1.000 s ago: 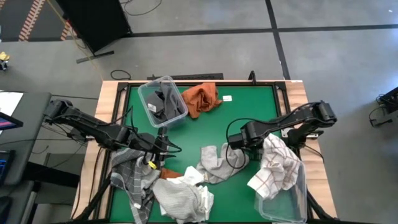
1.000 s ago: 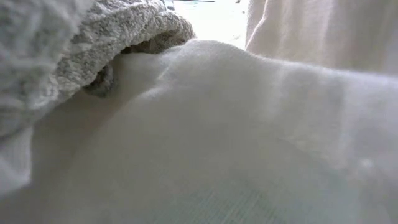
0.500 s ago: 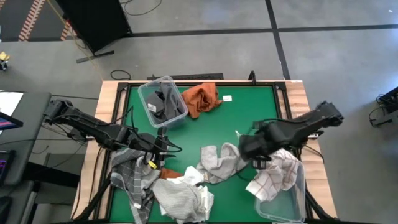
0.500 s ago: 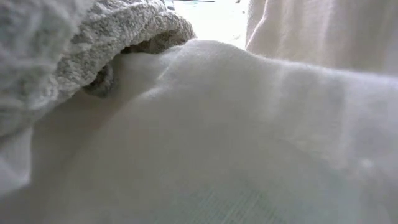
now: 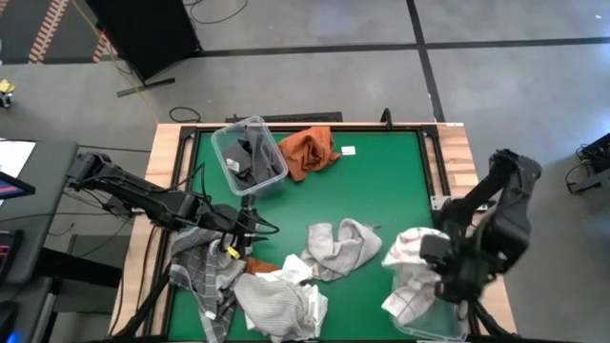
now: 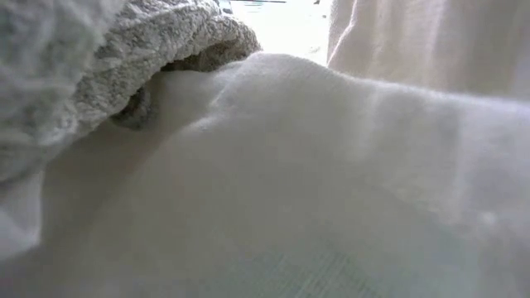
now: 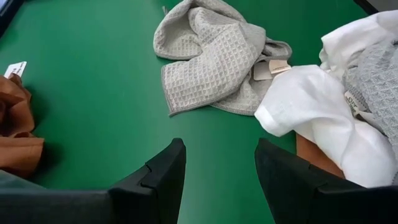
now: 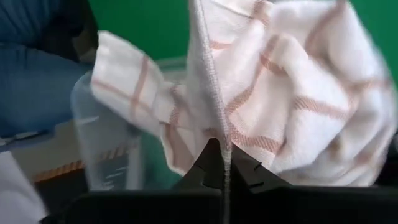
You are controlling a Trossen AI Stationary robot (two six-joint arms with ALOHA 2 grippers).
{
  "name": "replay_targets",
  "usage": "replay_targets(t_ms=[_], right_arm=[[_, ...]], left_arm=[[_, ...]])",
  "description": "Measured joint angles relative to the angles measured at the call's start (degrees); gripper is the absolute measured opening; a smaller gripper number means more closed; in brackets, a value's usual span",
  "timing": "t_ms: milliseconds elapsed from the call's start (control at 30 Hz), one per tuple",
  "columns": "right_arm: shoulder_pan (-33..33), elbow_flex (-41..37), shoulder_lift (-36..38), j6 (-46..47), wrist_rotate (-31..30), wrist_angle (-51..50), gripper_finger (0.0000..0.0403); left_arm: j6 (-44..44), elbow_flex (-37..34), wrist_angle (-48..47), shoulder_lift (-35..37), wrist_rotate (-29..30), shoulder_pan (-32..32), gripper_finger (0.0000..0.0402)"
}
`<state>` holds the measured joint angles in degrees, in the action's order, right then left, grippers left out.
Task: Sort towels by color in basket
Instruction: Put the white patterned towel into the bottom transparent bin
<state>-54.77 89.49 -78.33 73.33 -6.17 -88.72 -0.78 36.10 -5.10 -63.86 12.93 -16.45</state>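
Pinching the white cloth towel with red grid lines [image 8: 292, 93] in my right gripper [image 8: 222, 163], I hold it over the clear plastic bin [image 5: 456, 307]; my left gripper [image 7: 217, 180] waits, fingers parted, near the grey waffle towel [image 7: 211, 56].

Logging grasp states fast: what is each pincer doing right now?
Left pincer: open, empty, low over the green table.
Right pincer: shut on the red-grid towel, above the clear bin.

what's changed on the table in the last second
The right gripper, still clamped on the white towel with red grid lines, swung from mid-table out to the clear bin at the near right corner, dragging the towel over it. The left gripper, open, and the other towels stayed put.
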Motion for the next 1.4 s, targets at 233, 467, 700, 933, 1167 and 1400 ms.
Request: replay_targets(t_ms=[233, 467, 700, 933, 1167, 1400], right_arm=[[-8.6, -7.2, -3.0, 13.5, -0.1, 8.8, 0.0021], [-8.2, -18.4, -5.7, 13.4, 0.4, 23.1, 0.0022], [-6.5, -31.0, -6.4, 13.5, 5.4, 37.9, 0.0023], [-5.4, -39.4, -6.4, 14.8, 7.9, 49.4, 0.0024], [-5.2, -42.0, -6.4, 16.4, 8.0, 51.6, 0.003], [-3.6, -39.9, -4.7, 13.9, 10.7, 51.5, 0.008]], left_arm=[[-0.5, 0.0, 0.0, 0.0, 0.5, 0.0, 0.0183], [-0.5, 0.0, 0.1, 0.0, 0.6, 0.0, 0.0183], [-0.2, 0.0, 0.1, 0.0, 0.6, 0.0, 0.0183], [-0.2, 0.0, 0.0, 0.0, 0.6, 0.0, 0.0183], [-0.1, 0.0, -0.7, 0.0, 0.6, 0.1, 0.0183], [0.0, 0.0, -1.7, 0.0, 0.5, 0.1, 0.0183]])
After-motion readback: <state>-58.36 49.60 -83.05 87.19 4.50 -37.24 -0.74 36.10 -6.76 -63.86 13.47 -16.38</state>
